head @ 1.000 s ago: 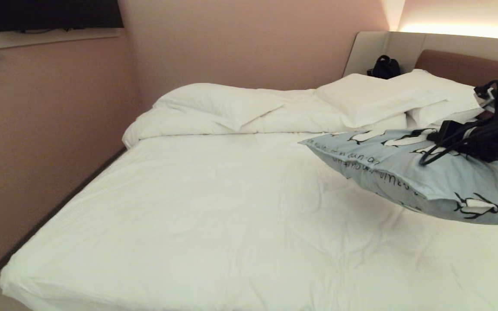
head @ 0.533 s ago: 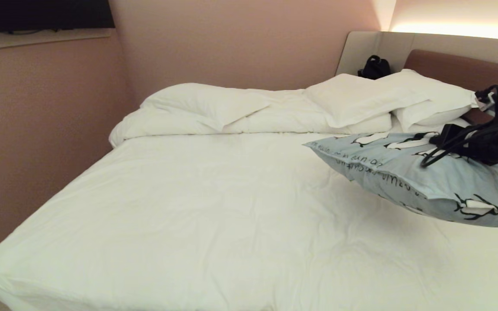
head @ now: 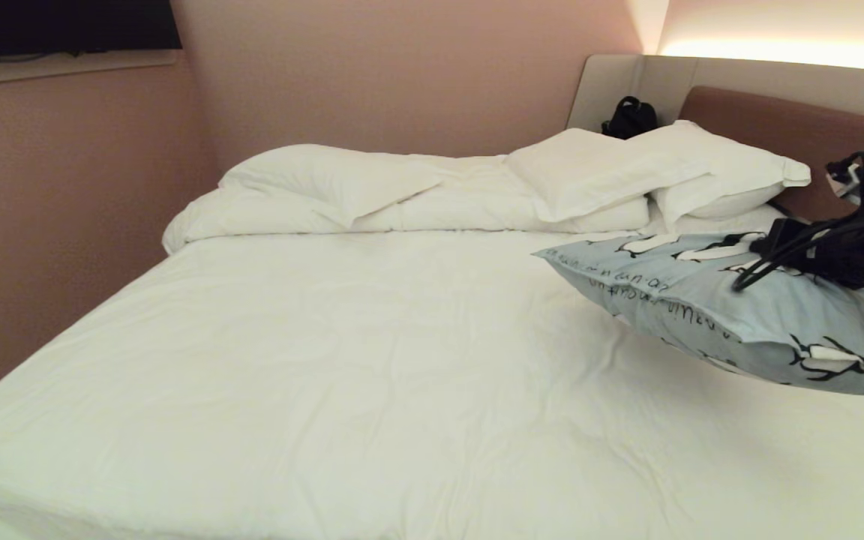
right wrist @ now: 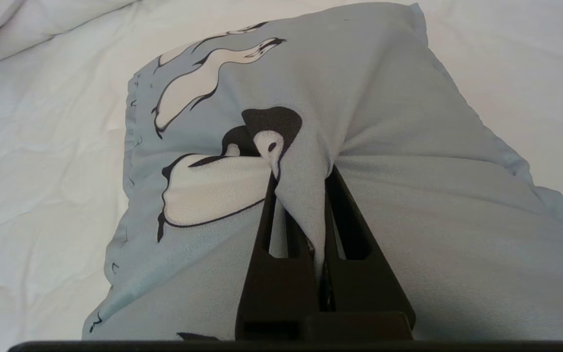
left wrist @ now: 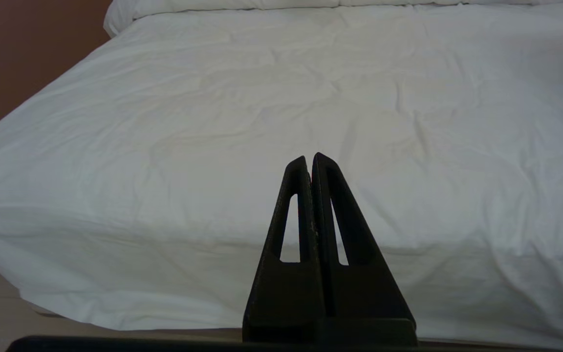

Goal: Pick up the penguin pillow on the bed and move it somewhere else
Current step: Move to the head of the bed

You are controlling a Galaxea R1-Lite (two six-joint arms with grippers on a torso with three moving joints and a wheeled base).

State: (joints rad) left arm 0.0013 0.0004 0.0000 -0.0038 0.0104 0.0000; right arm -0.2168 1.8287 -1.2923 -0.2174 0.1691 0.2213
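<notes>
Two grippers were in view. Right gripper (right wrist: 301, 183) was clamped on a pinched fold of the pillow's (head: 732, 307) cover, fingers (right wrist: 347, 230) drawn nearly together with blue-grey cloth bunched between them, right beside a printed penguin head. In the head view the right arm's black wrist and cables sat at about 3 o'clock, on top of the pillow.

Pillow hung clear of the bed (head: 372, 375), over the sheet's 3 o'clock side, tilted, its flanged corner pointing toward 9 o'clock. A line of dark script ran along that near edge; penguins showed on the upper face and one near the lower edge. A soft shadow lay on the sheet beneath it.

Left gripper (left wrist: 311, 159) was moving low by the bed's near edge, fingers pressed together, nothing between them, pointing across the sheet toward 12 o'clock.

Around it:
- rumpled duvet (head: 312, 195) bunched along 11 to 12 o'clock
- two white pillows (head: 604, 176) stacked at about 1 o'clock, against a brown headboard (head: 784, 124)
- black bag (head: 629, 118) behind the white pillows, at 1 o'clock
- pink wall (head: 402, 75) behind; dark screen (head: 64, 26) at 10 o'clock

Sheet was creased but flat over the centre of the bed.
</notes>
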